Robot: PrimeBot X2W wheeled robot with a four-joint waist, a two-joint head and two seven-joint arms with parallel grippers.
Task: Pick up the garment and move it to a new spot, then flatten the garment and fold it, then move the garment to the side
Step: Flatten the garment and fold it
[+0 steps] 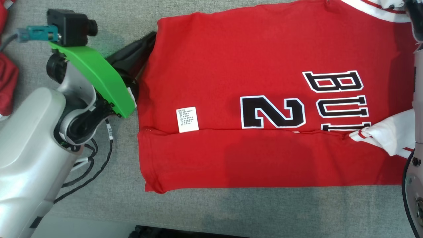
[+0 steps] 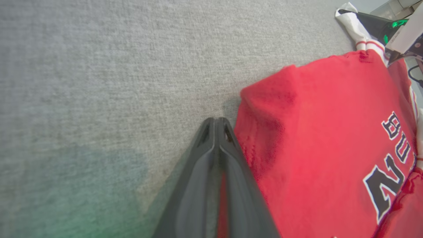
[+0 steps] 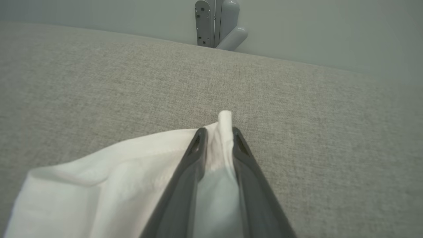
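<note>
Grey woven cloth is seen covering the table (image 1: 231, 211), which is backed in the right wrist view by a pale wall (image 3: 330, 33) and a grey metal fitting (image 3: 216, 24) at the far edge. The red garment (image 1: 231, 59) is laid flat across the middle and right of the table with its lettering up. Its near strip is folded over along a straight crease, and a white care label (image 1: 187, 119) is exposed at that crease.

The left fingers (image 2: 234, 172) are brought narrow, tips meeting, at the far corner of the garment's left-hand hem. A sliver of red cloth is seen pinched between them. The right fingers (image 3: 185, 185) are closing on a fold of the white sleeve (image 3: 99, 185), which is gathered between the tips and projects just past them.

A bare band of table is left between the garment's near edge and the table's front edge, and a wider bare area lies beyond the hem on the left. That area is partly taken up by the left arm's green cover (image 1: 96, 76) and loose black cables (image 1: 99, 165). Other red cloth (image 1: 6, 82) is seen at the far left, well apart from the garment.
</note>
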